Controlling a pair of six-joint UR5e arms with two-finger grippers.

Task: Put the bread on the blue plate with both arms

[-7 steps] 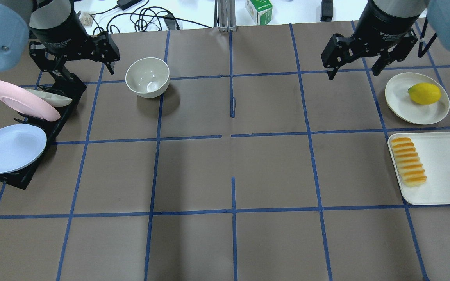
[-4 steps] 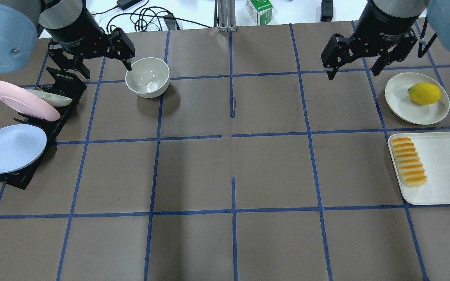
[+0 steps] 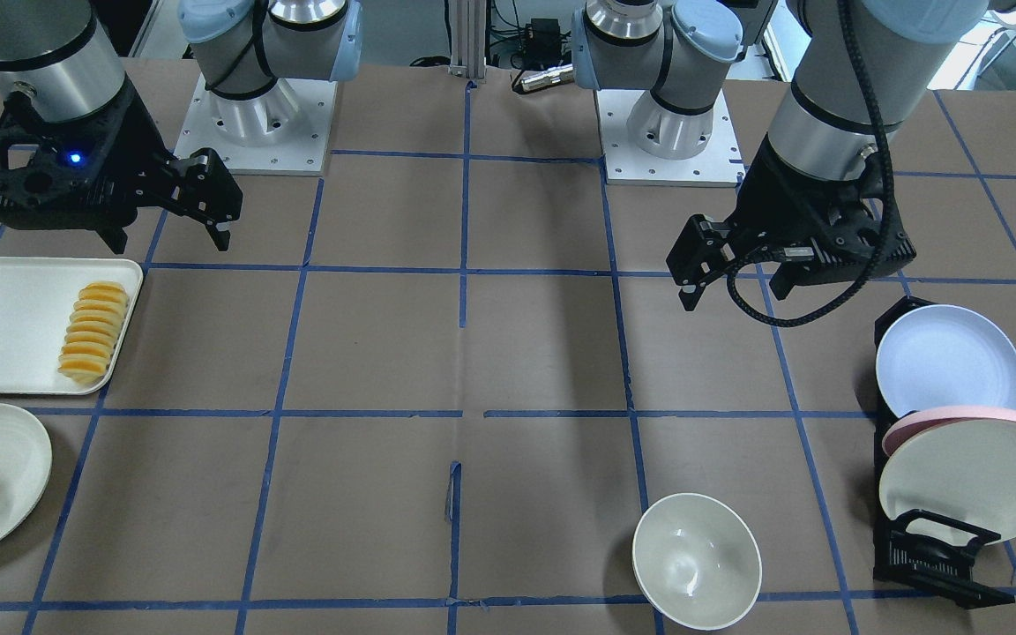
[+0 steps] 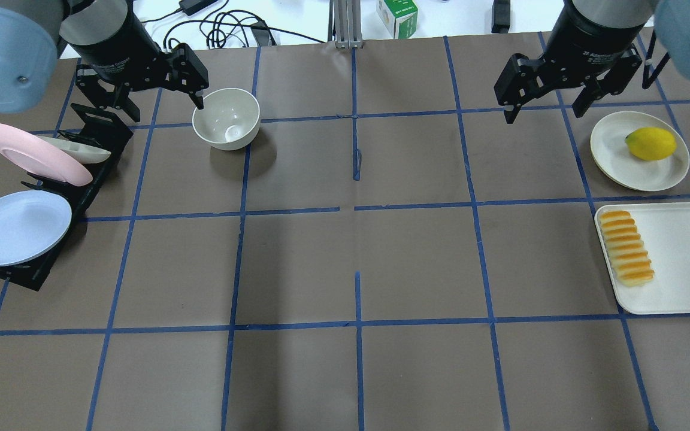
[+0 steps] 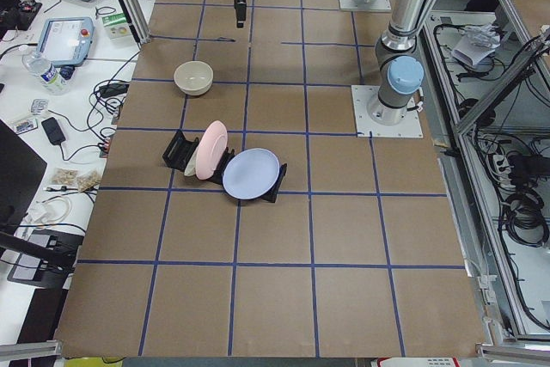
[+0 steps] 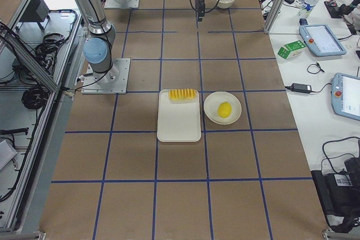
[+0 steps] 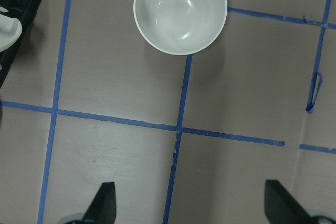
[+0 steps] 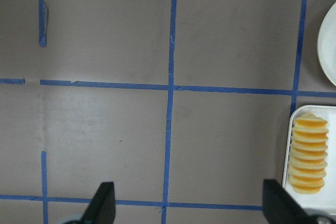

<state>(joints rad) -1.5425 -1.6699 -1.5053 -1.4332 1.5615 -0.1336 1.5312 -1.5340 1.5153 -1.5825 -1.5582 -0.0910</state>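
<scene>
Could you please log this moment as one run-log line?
left gripper open, empty | right gripper open, empty | orange-crusted sliced bread on white rectangular tray | pale blue round plate in black rack

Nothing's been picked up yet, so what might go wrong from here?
The blue plate leans in a rack right by the pink plate; pulling it out could knock that one over. The bread sits at the edge of the tray, so a sloppy grab might shove it off. The left gripper could also bump the bowl if it strays on the way down.
</scene>
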